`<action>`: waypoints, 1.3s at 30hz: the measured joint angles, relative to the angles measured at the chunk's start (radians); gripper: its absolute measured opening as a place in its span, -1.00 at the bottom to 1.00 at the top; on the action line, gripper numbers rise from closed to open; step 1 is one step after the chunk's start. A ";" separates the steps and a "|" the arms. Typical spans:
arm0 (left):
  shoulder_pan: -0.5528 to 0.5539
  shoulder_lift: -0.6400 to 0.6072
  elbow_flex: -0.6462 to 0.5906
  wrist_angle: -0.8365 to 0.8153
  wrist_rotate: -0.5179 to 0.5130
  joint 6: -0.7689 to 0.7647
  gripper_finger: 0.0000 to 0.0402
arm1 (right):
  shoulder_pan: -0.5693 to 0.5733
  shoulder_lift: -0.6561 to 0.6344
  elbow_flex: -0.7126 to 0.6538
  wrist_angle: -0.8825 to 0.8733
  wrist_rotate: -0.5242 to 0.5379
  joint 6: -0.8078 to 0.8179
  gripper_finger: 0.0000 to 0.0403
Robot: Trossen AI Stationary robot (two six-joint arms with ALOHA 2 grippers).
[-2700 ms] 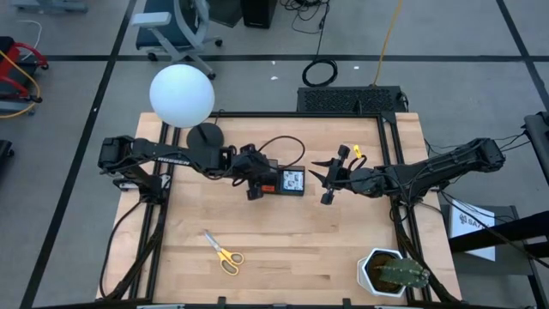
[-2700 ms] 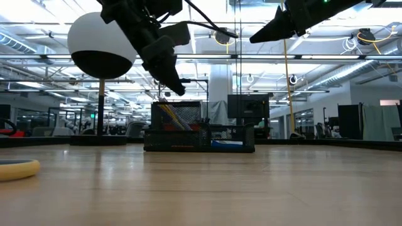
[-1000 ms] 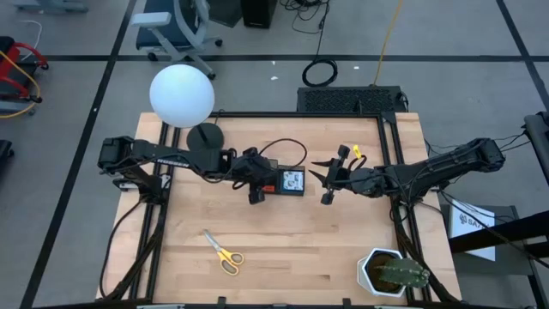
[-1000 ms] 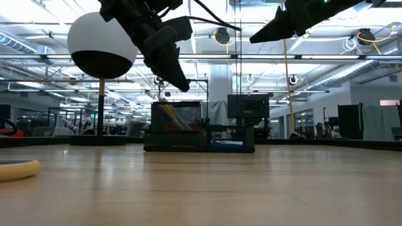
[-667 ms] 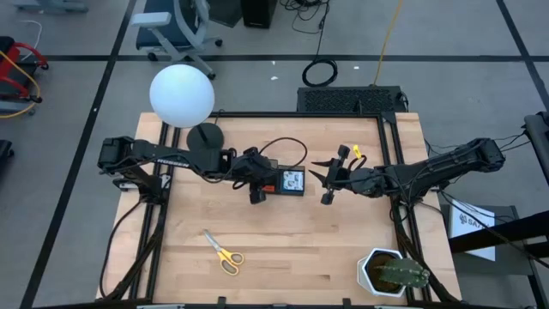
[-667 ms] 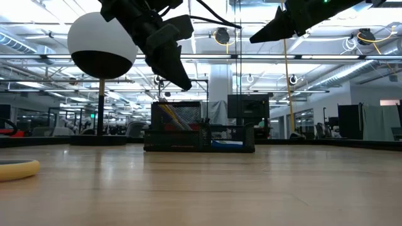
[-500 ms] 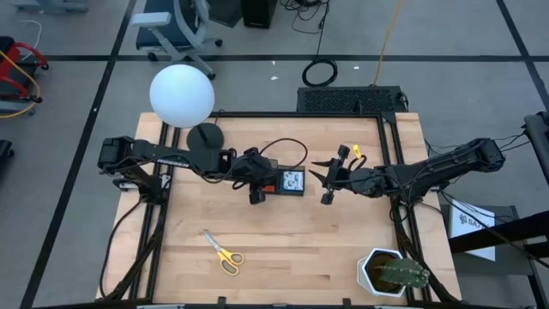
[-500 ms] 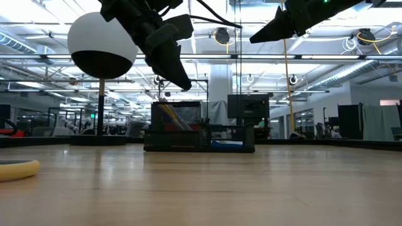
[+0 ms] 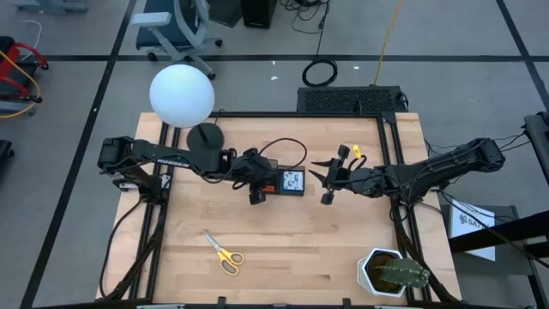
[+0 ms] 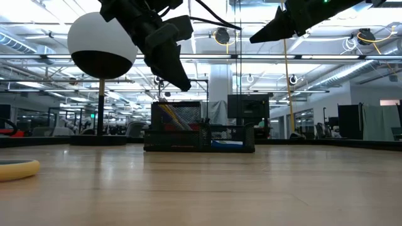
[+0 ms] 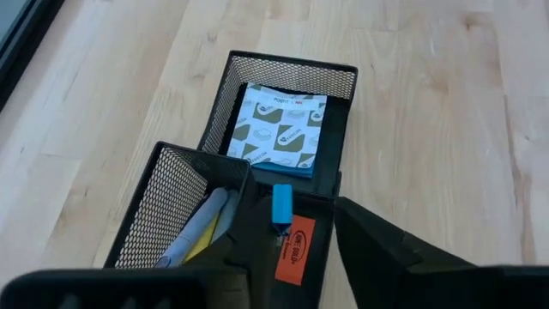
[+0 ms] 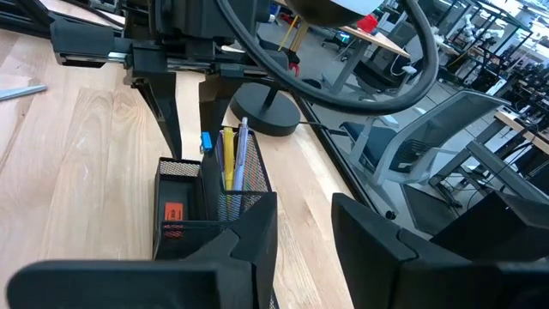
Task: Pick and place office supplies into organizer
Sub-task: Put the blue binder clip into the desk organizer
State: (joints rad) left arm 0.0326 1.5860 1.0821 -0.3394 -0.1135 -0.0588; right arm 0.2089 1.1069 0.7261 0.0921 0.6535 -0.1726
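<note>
The black mesh organizer [image 9: 284,181] sits near the middle of the wooden table [image 9: 292,249], a bit toward 12 o'clock. Its tall part holds pens [image 12: 232,154] in yellow, blue and silver. Its low part holds a blue pad [image 11: 282,136] with a printed paper on top; the words are too small to read. A small blue piece [image 11: 281,204] shows between the fingers of the left gripper [image 9: 256,187], right over a middle slot. The jaws are partly open, and I cannot tell if they grip the blue piece. An orange label [image 11: 292,249] with dark print lies in that slot; its words cannot be read. The left gripper hangs over the organizer's 9 o'clock end. The right gripper [image 9: 323,182] hangs at the organizer's 3 o'clock side, apart from it, with jaws open and nothing in them. The yellow-handled scissors [image 9: 224,252] lie alone toward 7 o'clock, with bare wood all around. A white potted cactus [image 9: 393,274] stands in the 5 o'clock corner. A lamp with a round black base [image 9: 205,136] and white ball [image 9: 182,95] stands toward 10 o'clock.
</note>
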 joint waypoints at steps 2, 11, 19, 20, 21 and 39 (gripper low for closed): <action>0.000 0.000 0.000 0.000 0.000 0.001 -0.27 | 0.000 0.000 0.000 0.000 0.000 0.000 -0.48; 0.000 0.000 0.000 0.000 0.000 0.030 0.02 | 0.000 0.000 0.000 0.000 0.000 0.000 -0.48; 0.000 0.000 0.000 0.000 0.000 0.029 0.03 | 0.000 0.000 0.000 0.000 0.000 0.000 -0.48; 0.000 0.000 0.000 0.000 0.000 0.028 0.03 | 0.000 0.000 0.000 0.000 0.000 0.000 -0.48; 0.000 0.000 0.000 0.000 0.000 0.028 0.03 | 0.000 0.000 0.000 0.000 0.000 0.000 -0.48; -0.010 0.000 0.000 0.054 0.008 0.107 0.03 | -0.077 0.087 0.000 0.009 -0.167 -0.013 -0.48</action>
State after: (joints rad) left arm 0.0231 1.5860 1.0821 -0.2852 -0.1059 0.0479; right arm 0.1323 1.1943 0.7258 0.1006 0.4862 -0.1855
